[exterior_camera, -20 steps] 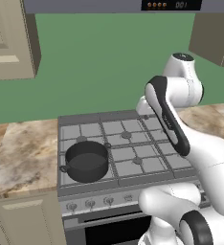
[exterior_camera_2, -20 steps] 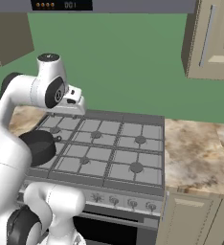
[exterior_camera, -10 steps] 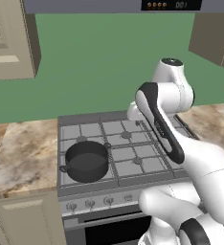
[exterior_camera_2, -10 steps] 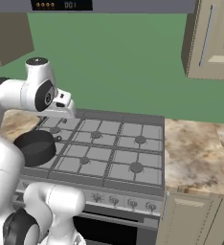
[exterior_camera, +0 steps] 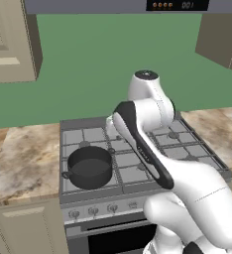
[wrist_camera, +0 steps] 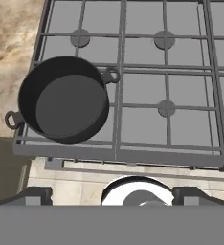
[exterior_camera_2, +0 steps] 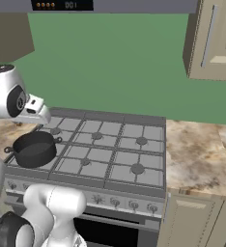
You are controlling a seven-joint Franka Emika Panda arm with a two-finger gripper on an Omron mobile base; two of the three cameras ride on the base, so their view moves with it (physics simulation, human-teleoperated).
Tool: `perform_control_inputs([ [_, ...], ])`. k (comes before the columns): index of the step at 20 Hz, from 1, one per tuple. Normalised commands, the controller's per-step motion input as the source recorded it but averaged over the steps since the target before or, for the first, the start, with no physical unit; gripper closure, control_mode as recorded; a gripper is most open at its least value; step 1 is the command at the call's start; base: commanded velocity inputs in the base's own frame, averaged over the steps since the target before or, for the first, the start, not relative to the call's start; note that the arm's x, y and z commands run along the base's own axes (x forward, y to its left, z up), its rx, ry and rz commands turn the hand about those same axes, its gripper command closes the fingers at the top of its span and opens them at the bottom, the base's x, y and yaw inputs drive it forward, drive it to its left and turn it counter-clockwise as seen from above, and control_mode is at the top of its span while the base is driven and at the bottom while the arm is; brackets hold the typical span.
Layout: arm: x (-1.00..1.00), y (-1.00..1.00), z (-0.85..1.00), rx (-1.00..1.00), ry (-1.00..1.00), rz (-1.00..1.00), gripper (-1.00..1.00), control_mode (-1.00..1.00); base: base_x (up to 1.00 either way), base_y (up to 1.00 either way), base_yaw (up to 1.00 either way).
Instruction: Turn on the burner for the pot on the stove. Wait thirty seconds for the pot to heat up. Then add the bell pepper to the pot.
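Note:
The dark grey pot point(exterior_camera: 89, 166) point(exterior_camera_2: 33, 148) point(wrist_camera: 63, 100) stands empty on the front left burner of the stove point(exterior_camera: 180, 144) point(exterior_camera_2: 115, 144) point(wrist_camera: 166, 86). My gripper point(wrist_camera: 113, 196) hangs high above the stove's front edge, looking down, with the pot ahead and to its left. Its fingertips point(wrist_camera: 30, 195) stand wide apart with nothing held between them, so it is open. My hand point(exterior_camera_2: 34, 107) hovers above the pot's side of the stove. The knob row point(exterior_camera: 108, 208) point(exterior_camera_2: 110, 200) runs along the stove's front. The bell pepper is out of view.
Marble counters flank the stove, the left counter point(exterior_camera: 19, 158) point(wrist_camera: 13, 28) and the right counter point(exterior_camera_2: 197, 154). Wall cabinets point(exterior_camera: 9, 39) point(exterior_camera_2: 211, 38) hang above both sides. A dark hood panel with a display point(exterior_camera: 177, 5) sits over the stove.
My arm has swung to the left across the stove, bringing the hand over the pot's side. The gripper has stayed open. The pot has not moved.

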Motion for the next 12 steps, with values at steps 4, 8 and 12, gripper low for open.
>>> perform_control_inputs([
  [4, -0.39, 0.37, 0.0, 0.0, 0.0, -0.08, -1.0, -1.0, 0.0, 0.0, 0.0],
  [8, -0.51, 0.31, 0.0, 0.0, -0.03, -0.17, -1.0, -1.0, 0.0, 0.0, 0.0],
  [12, -0.33, 0.32, 0.0, 0.0, -0.08, -0.24, -1.0, -1.0, 0.0, 0.0, 0.0],
])
